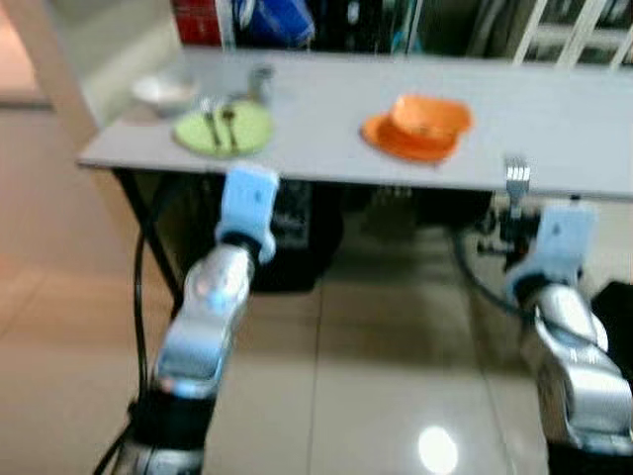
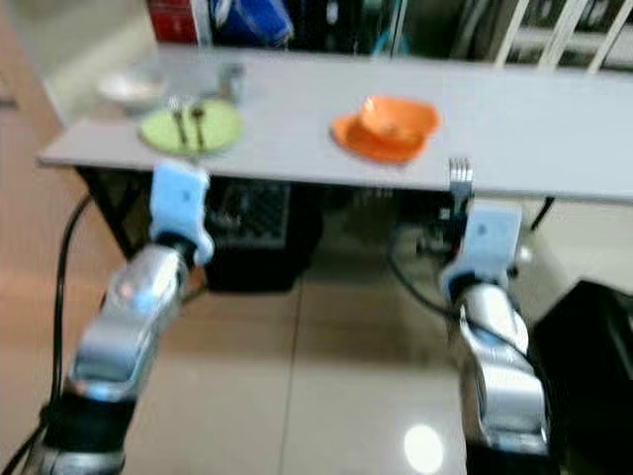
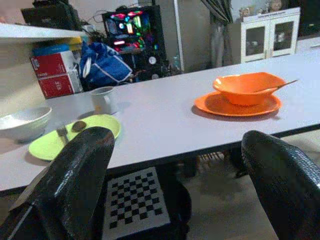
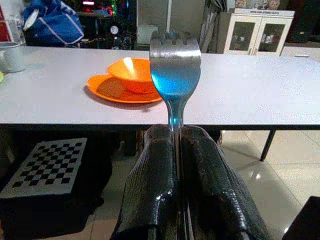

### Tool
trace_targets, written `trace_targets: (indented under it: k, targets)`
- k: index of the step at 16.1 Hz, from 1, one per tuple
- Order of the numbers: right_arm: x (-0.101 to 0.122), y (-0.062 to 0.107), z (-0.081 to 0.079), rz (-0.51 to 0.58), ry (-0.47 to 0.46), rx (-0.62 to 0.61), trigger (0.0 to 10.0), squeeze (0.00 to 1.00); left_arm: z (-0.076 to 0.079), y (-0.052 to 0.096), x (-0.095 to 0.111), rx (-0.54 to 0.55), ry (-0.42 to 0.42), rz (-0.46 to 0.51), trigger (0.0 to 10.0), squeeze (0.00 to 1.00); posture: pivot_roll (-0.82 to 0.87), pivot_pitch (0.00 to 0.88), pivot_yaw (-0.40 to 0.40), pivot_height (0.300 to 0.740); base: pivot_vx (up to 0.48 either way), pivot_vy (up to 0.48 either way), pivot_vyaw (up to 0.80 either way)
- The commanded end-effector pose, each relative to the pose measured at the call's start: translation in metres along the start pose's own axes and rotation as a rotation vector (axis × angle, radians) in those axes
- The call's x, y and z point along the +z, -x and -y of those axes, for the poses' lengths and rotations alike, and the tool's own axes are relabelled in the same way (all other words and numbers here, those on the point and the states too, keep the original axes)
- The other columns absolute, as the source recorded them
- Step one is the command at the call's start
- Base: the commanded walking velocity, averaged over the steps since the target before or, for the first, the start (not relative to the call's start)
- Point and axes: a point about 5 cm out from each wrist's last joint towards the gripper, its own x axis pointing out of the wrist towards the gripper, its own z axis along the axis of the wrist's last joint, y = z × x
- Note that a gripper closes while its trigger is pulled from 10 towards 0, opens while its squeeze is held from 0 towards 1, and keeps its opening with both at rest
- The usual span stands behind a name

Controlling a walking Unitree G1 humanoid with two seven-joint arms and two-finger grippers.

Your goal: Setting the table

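Your long grey table (image 1: 554, 119) carried an orange plate (image 1: 404, 142) with an orange bowl (image 1: 430, 115) on it, and further left a green plate (image 1: 224, 130), a white bowl (image 1: 164, 92) and a mug (image 3: 104, 99). Your right gripper (image 4: 177, 150) had its fingers pinched tight on a shiny metal fork (image 4: 175, 67), tines up, just short of the table's near edge. Your left gripper (image 3: 175, 165) stood wide apart, holding nothing.

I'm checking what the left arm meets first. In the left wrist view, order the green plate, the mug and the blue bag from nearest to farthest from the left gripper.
From the left gripper, open in front of the table edge:
1. Green plate, at the near edge.
2. Mug, just behind the plate.
3. Blue bag, beyond the table's far side.
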Motion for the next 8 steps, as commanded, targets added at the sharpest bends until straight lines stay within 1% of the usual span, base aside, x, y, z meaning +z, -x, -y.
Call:
trace_targets:
  k: [1,4,6,8]
  targets:
    - [0.0015,0.0007,0.0045,0.002,0.011,-0.012,10.0,0.0,0.0066,-0.0016,0.0017,-0.018,0.0,0.006,10.0,0.0,-0.14,0.0,0.012,0.74,0.0,-0.405,0.0]
    - [0.0014,0.0013,0.0046,0.0,0.011,-0.011,10.0,0.0,0.0071,-0.0017,0.0012,-0.017,0.002,0.006,10.0,0.0,-0.15,0.0,0.012,0.74,0.0,-0.406,0.0]
    - [0.0037,0.0004,0.0042,0.003,0.015,-0.006,10.0,0.0,0.0043,-0.0015,-0.0011,0.017,0.005,-0.006,10.0,0.0,-0.15,0.0,0.008,0.74,0.0,-0.294,0.0]
    - [0.0059,-0.0008,0.0039,0.006,0.013,-0.004,10.0,0.0,0.0015,-0.0025,-0.0013,0.035,0.026,-0.019,10.0,0.0,-0.15,0.0,0.005,0.74,0.0,0.0,0.0]
